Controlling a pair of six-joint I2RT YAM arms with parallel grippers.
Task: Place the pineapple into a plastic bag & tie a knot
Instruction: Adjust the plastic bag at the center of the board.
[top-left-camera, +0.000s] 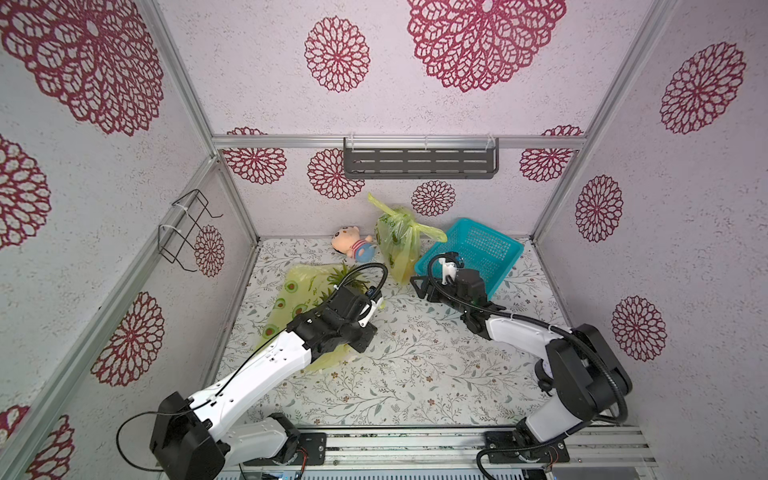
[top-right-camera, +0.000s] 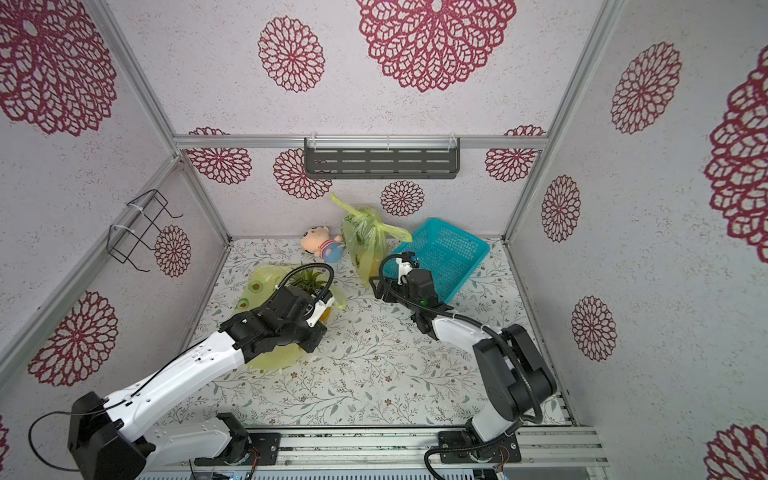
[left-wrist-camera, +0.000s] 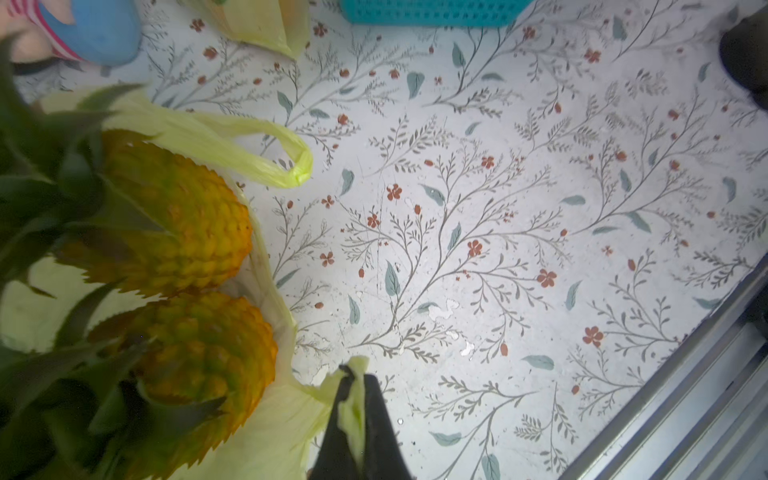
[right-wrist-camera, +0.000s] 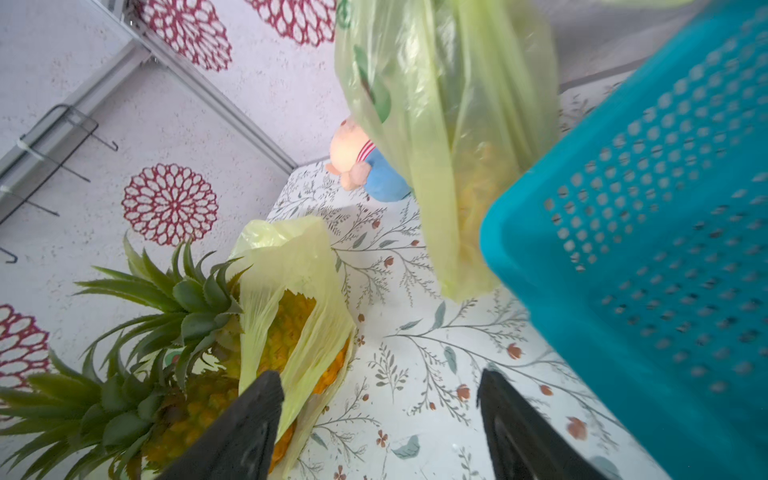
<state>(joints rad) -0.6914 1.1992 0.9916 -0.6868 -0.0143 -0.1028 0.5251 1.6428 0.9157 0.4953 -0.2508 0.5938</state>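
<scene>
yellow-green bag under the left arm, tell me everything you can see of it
The yellow-green bag is thin, translucent, crinkled plastic printed with avocados, lying flat on the floral table. Two pineapples lie at its open end, partly draped in film, crowns bare. One loop handle rests free; the left gripper has its jaws shut on the other edge.

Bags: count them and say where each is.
2. The open bag lies on the left side of the table, its edge pinched by the left gripper. The knotted bag stands at the back, between doll and basket. None seems hidden.
</scene>
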